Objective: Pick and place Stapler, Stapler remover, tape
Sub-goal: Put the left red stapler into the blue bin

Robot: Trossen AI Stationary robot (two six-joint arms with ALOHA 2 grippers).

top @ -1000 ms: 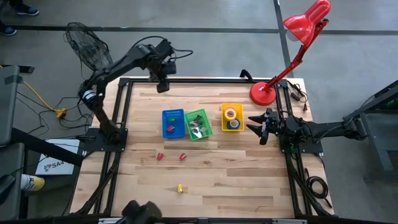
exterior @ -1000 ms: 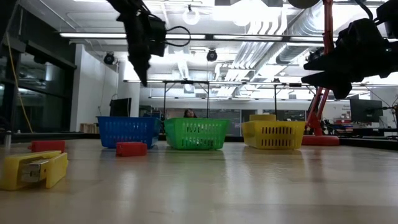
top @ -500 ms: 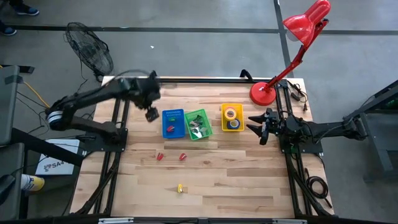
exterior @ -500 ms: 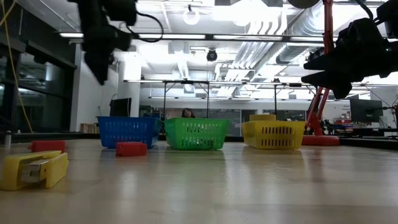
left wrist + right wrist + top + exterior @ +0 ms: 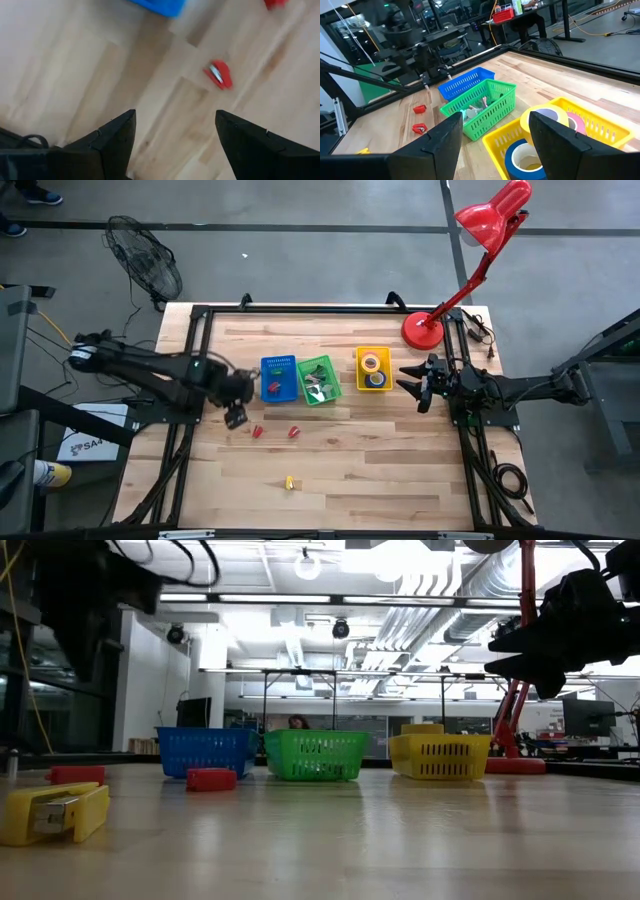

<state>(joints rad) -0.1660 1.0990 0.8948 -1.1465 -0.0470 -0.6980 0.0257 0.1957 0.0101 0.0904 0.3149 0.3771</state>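
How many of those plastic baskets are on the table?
3, in a row across the table's middle: the blue basket nearest the left arm, the green basket touching it, and the yellow basket apart, nearest the right arm. None looks hidden.

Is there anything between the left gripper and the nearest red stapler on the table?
Nothing visible. The left gripper, open, hovers just left of the nearest red stapler, with only bare table between them; the blue bin sits off to the side.
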